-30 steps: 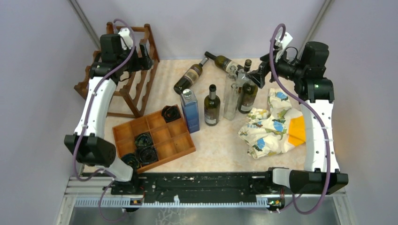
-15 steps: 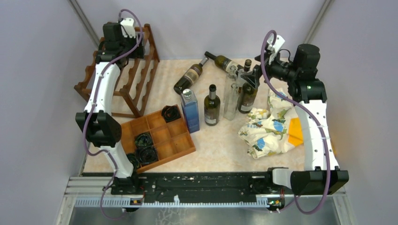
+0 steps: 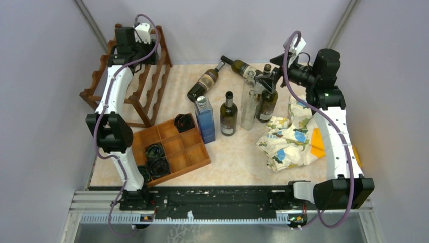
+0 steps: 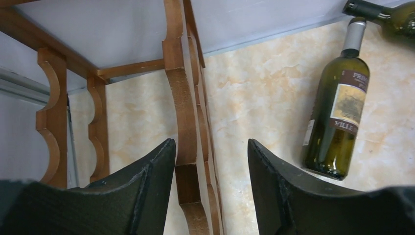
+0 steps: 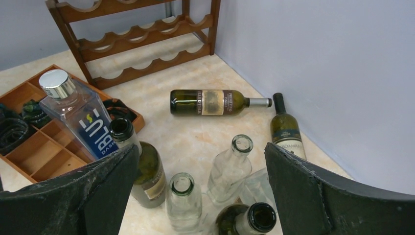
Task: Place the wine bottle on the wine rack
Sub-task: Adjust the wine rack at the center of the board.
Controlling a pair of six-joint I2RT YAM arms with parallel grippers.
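The wine rack, dark reddish-brown with scalloped rails, stands at the back left and holds no bottle. My left gripper hovers over its top; in the left wrist view the fingers are apart, with a rack rail below the gap and nothing held. A wine bottle lies on the table right of the rack, and another lies behind it. My right gripper hangs wide open above two standing clear bottles and a dark open-necked wine bottle.
A blue square bottle and a dark wine bottle stand mid-table. An orange-brown compartment tray with dark rolled items sits front left. A patterned cloth lies crumpled at the right. Grey walls close in at the back and sides.
My left arm has stretched farther back over the rack and its jaws have narrowed. My right gripper has slid left, over the standing bottles, still wide open.
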